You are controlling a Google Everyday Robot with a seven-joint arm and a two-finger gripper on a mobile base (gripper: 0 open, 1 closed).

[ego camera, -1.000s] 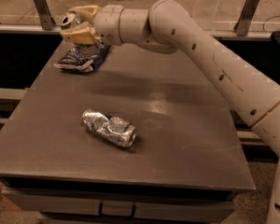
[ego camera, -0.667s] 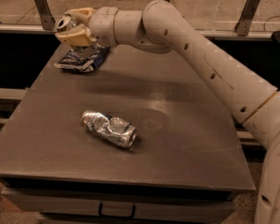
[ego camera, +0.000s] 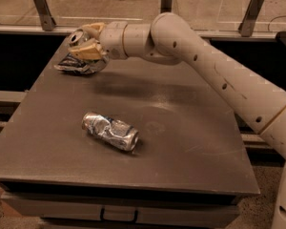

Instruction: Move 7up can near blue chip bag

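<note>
Camera view: my gripper [ego camera: 88,46] is gripping the 7up can [ego camera: 77,37], holding it aloft just above the blue chip bag [ego camera: 75,66] at the table's [ego camera: 190,147] far left corner. Transport is looking nearly finished; setting the can down beside the bag and releasing is remaining.

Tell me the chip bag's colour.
Dark navy chip bag, camera view; gripper holds 7up can above it.

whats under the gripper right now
The blue chip bag lies on the table under the gripper, which holds the 7up can. Its right end is hidden behind the gripper.
</note>
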